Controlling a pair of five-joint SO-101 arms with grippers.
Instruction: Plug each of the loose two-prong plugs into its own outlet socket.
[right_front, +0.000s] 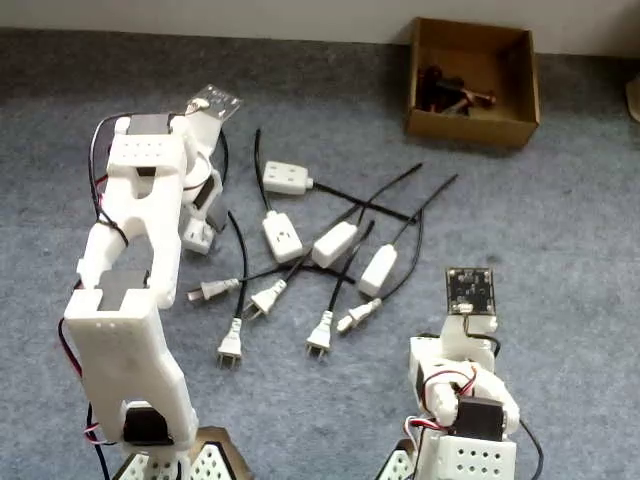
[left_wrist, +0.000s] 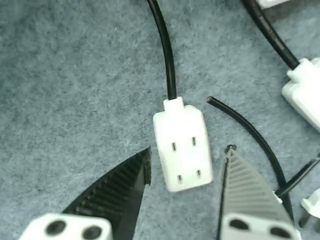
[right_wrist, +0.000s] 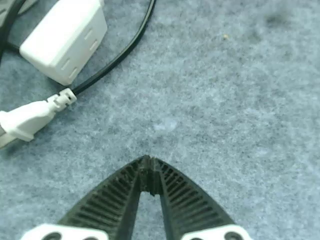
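Note:
A white two-outlet socket (left_wrist: 182, 150) on a black cord lies flat on the grey carpet between the fingers of my left gripper (left_wrist: 189, 150), which is open and not touching it. From above, that socket (right_front: 196, 238) peeks out beside the left arm's wrist. Other white sockets (right_front: 282, 236) and several loose two-prong plugs (right_front: 230, 348) lie tangled with black cords mid-carpet. My right gripper (right_wrist: 148, 162) is shut on nothing, low over bare carpet. A socket (right_wrist: 65, 35) and a plug (right_wrist: 25, 122) lie a short way beyond its tips.
A cardboard box (right_front: 470, 118) holding dark red parts stands at the back right. The right arm (right_front: 465, 400) sits at the front right, with open carpet to its right. Black cords (right_front: 385, 195) cross one another among the sockets.

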